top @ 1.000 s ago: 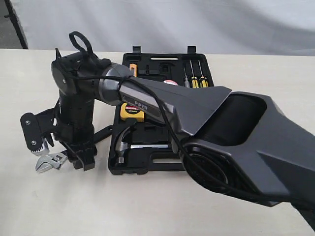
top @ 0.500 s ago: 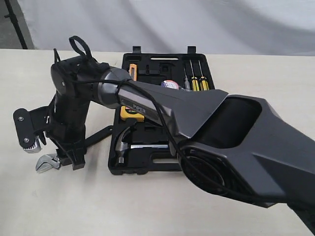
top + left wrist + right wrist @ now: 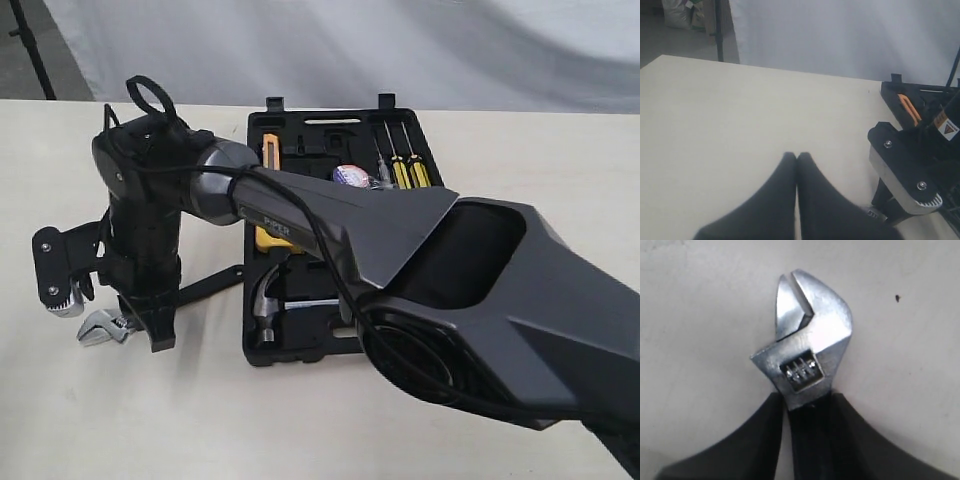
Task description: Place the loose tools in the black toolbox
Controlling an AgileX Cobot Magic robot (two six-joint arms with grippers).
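Observation:
The adjustable wrench (image 3: 100,328) lies flat on the table, left of the black toolbox (image 3: 300,350), with its black handle slanting toward the box's left wall. My right gripper (image 3: 152,322) reaches across and points down over it. In the right wrist view the right gripper (image 3: 806,399) is closing on the wrench's handle, just behind the silver head (image 3: 810,335). The claw hammer (image 3: 268,300) lies in the toolbox's near half. The tape roll (image 3: 350,175) lies in the far half. My left gripper (image 3: 797,156) hangs shut and empty over bare table.
A yellow tape measure (image 3: 268,238) and several yellow-handled screwdrivers (image 3: 405,168) lie in the toolbox. The right arm's long body (image 3: 470,290) covers much of the box. In the left wrist view the right arm's wrist plate (image 3: 902,172) stands close by the toolbox corner (image 3: 920,97).
The right arm has shifted slightly left and its wrist has turned over the wrench. The toolbox's near left corner has slid to the right. The wrench head stays in about the same place.

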